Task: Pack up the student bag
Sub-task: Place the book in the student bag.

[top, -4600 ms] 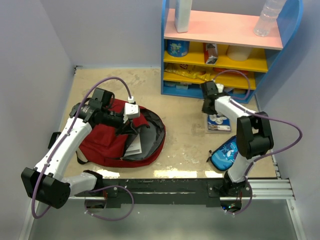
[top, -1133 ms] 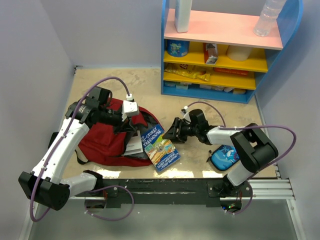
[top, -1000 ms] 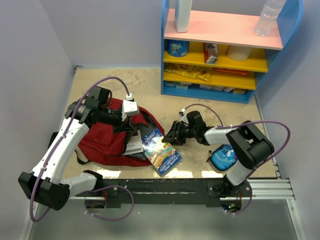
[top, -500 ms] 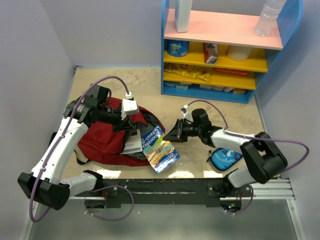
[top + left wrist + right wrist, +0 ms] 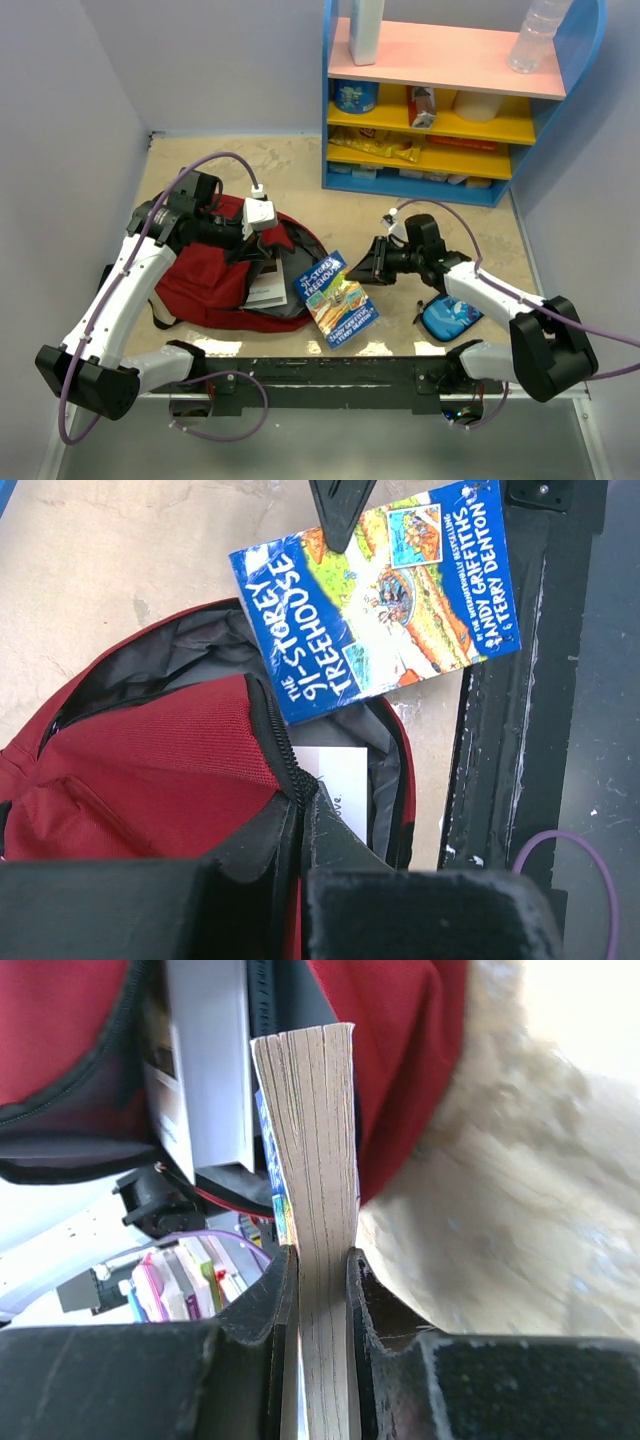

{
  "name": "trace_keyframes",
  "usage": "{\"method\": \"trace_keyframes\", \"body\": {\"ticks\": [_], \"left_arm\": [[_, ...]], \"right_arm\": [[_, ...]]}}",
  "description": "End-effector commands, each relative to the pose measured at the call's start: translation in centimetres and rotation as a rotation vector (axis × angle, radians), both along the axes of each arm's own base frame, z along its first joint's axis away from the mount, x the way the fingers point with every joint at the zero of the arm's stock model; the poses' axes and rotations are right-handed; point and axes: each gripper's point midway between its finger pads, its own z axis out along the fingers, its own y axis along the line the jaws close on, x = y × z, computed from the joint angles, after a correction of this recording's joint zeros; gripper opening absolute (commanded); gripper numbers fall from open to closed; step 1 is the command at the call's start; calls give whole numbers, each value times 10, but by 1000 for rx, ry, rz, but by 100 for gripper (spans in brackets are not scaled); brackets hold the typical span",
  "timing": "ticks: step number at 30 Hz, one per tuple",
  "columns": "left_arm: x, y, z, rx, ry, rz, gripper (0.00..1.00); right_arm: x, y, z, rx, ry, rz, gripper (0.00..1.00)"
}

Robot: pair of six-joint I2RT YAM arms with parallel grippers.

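The right gripper (image 5: 370,268) has its two fingers pressed onto the book (image 5: 340,300), pinching the page edge at the book's right far corner; in the right wrist view the page block (image 5: 310,1140) stands between the black fingers (image 5: 262,1310), which touch it on both sides. The gripper points left, its wrist low over the table (image 5: 280,170), and the arm runs back to the right and near to its base at the near right. The book, a blue paperback reading "The 91-Storey Treehouse", is tilted, its left far corner over the rim of the open mouth of the student bag (image 5: 205,285) and the rest over the table just right of the bag.

The left gripper (image 5: 258,255) is closed on the black zipper edge of the bag's red flap (image 5: 150,770), lifting it so the grey lining and a white booklet (image 5: 335,780) inside show. The left arm rises from the near left, bends over the bag's far side and reaches right and down.

The bag lies on the left half of the table, its mouth facing right. A blue pouch (image 5: 452,312) lies near right; a shelf (image 5: 328,100) stands at the far right.
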Motion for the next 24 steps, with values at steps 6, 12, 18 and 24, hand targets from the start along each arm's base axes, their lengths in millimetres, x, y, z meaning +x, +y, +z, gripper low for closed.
{"method": "trace_keyframes", "body": {"ticks": [6,12,18,24], "left_arm": [[-1,-3,24,-49,-62,-15,0],[-1,-7,31,-73,-64,-27,0],[-4,-14,35,-109,-49,-52,0],[-9,-19,41,-138,-47,-80,0]], "right_arm": [[4,-3,86,226,-96,15,0],[13,3,110,322,-96,-30,0],[26,13,119,379,-67,-70,0],[43,38,123,396,-30,-109,0]]}}
